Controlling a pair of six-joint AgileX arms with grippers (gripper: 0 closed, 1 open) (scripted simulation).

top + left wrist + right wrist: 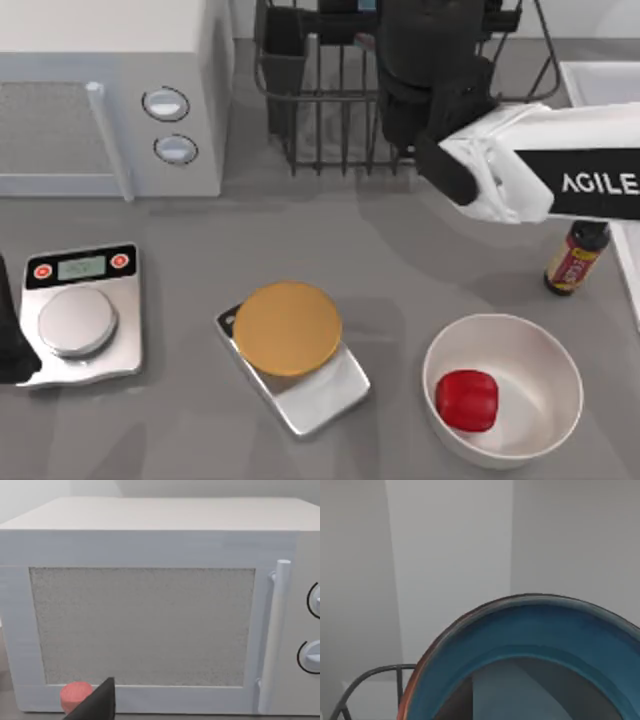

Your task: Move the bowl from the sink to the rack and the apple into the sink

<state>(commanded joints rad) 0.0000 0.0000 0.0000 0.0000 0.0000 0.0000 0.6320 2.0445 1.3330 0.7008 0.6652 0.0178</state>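
Apple: one apple (467, 400), small, glossy red and slightly blocky. It lies inside the white bowl at the near right of the surface, not in the sink.
White bowl: one white bowl (520, 340), plain and larger, standing on the surface (400, 240).
Scales: two. The centre scale (310, 385) lies near the front edge and is turned askew, with a round tan disc on it. The left scale (80, 315) has a bare silver pan, two red buttons and a small display too fine to read.
Left hand: the left hand (10, 335) is parked at the left edge, just beside the left scale. I cannot tell whether it is apart or together. The left wrist view faces the microwave door.
Bottle: one dark bottle (577, 258) stands upright at the right. Its label is red and yellow, and the writing cannot be read.
Writing: white letters "AGILE" on a black band of the right arm, cut by the picture's edge.
Microwave: one white microwave (110, 90) at the far left, with two round knobs.
Bowl: one bowl (530, 630), teal-blue with a thin reddish-brown band at the rim. The right wrist view shows it close up, tilted, with a rack wire beside it.
Right hand: the right hand (430, 90) is above the rack. Its grip cannot be told.
Rack: one rack (320, 110), black wire, at the far centre.
Sink: one sink (597, 85), white-rimmed, at the far right.
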